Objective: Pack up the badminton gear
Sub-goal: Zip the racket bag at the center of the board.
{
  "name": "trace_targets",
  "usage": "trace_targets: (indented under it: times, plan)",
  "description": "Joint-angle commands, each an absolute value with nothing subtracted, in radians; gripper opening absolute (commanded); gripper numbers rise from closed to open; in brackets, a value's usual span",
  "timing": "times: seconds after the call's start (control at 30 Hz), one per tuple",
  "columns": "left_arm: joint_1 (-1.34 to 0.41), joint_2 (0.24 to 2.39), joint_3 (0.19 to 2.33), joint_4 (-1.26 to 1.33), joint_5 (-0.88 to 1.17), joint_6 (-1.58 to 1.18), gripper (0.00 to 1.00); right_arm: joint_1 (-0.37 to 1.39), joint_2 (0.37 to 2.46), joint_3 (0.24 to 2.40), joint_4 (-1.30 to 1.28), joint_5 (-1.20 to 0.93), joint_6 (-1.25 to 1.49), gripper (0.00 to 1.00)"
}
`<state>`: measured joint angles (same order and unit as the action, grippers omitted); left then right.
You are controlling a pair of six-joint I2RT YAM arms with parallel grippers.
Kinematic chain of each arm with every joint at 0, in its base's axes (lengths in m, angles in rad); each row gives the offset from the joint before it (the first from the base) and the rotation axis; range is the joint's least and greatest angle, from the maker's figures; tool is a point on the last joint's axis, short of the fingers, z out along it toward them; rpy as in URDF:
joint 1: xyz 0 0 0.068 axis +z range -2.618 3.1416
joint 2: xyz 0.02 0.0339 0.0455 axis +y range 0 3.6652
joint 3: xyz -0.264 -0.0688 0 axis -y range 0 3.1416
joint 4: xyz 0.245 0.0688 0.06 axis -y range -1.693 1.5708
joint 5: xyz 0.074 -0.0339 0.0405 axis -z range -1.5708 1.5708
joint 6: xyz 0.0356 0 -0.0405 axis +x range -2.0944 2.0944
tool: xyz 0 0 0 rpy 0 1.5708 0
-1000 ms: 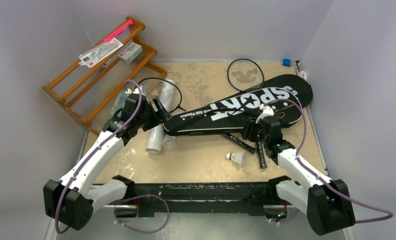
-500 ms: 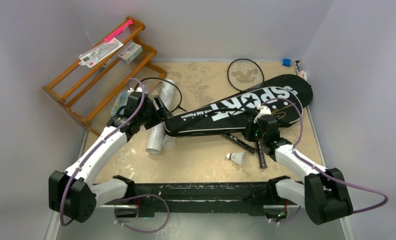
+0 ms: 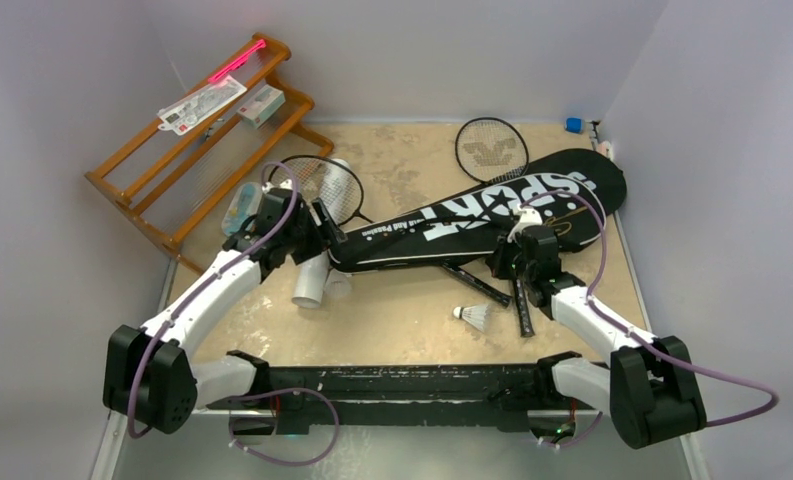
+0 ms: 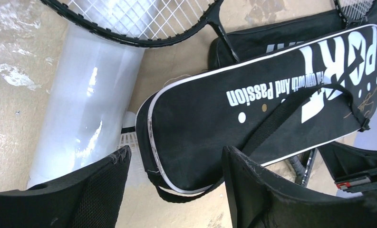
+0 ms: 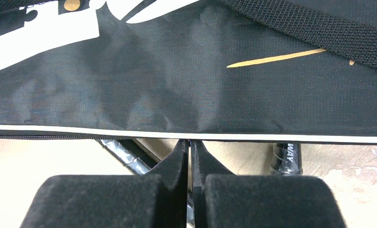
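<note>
**Two arms at the top bag, neither grip sure**

The black bag [image 3: 472, 215] with white lettering lies slantwise across the table [image 3: 392, 320], narrow end to the left and wide end at the far right. It rests on a second bag [image 4: 243, 42] and the racket handles [image 3: 523, 305]. The left gripper [image 4: 176, 156] hangs at the narrow end, fingers wide apart, with the bag's tip between them and nothing clasped. The right gripper [image 5: 190, 143] sits at the bag's near edge, fingers pressed together just under the white piping (whether fabric or a zip pull is caught there, I cannot tell).

The main risk, as I judge it, is a pull on an empty pinch: the fingers would slide off the piping and the bag would not move. If the left fingers close here, they may catch the strap [image 4: 281, 118] rather than the bag body. They may also nudge the white tube [image 4: 86, 104] just beside it, which looks ready to roll. Lifting the bag could also drag the handles toward the shuttlecock [image 3: 472, 317] lying near them.
</note>
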<state>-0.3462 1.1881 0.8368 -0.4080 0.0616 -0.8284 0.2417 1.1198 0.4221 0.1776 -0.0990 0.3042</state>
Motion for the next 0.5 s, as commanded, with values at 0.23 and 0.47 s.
trace_targets:
  times: [0.23,0.47]
  plan:
    - [-0.337,1.233,0.745,-0.238,0.181,-0.894,0.49,0.259,1.106,0.48,0.169,-0.16,0.283,0.0]
    - [-0.337,1.245,0.732,-0.196,0.266,-0.923,0.32,0.295,1.129,0.515,0.146,-0.205,0.272,0.0]
